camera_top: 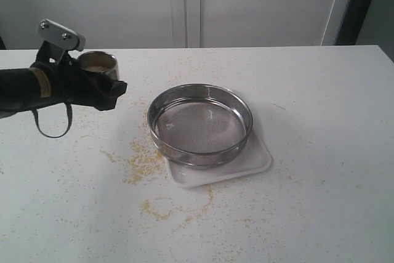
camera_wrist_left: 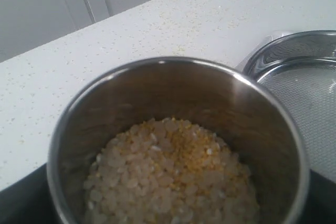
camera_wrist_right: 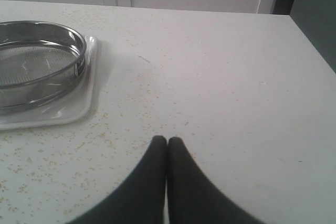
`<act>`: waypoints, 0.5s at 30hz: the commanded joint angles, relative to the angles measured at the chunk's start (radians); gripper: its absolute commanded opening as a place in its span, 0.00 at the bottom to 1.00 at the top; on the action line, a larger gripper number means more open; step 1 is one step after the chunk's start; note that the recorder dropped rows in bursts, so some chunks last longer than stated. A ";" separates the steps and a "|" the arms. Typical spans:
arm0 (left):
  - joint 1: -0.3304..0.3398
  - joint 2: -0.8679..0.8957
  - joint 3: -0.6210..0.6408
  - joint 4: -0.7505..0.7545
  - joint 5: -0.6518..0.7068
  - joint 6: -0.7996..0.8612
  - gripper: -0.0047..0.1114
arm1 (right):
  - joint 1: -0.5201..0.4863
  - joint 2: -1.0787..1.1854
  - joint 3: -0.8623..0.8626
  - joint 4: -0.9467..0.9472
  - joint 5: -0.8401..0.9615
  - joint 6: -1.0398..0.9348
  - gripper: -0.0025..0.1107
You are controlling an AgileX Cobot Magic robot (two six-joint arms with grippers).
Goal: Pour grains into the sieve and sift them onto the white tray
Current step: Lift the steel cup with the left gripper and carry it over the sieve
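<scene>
Our left end effector (camera_top: 104,87) holds the steel cup (camera_top: 101,60) of grains (camera_wrist_left: 173,177) in a wide grasp at ten o'clock from the sieve (camera_top: 203,155) on the white tray (camera_top: 246,167), our right end effector (camera_wrist_right: 167,141) is pinched shut and empty, and if we tip before clearing the rim, more would scatter onto the table (camera_top: 320,90).

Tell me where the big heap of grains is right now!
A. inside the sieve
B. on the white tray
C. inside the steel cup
C: the grains lie heaped in the bottom of the steel cup, while the sieve sitting on the white tray shows only bare mesh.
</scene>
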 commanded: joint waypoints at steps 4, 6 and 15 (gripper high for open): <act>-0.121 -0.016 -0.169 0.005 0.221 -0.006 0.04 | -0.001 -0.004 0.006 -0.007 -0.017 -0.003 0.02; -0.143 -0.016 -0.210 0.005 0.277 -0.006 0.04 | -0.001 -0.004 0.006 -0.007 -0.017 -0.003 0.02; -0.190 0.017 -0.252 0.012 0.352 0.016 0.04 | -0.001 -0.004 0.006 -0.007 -0.017 -0.003 0.02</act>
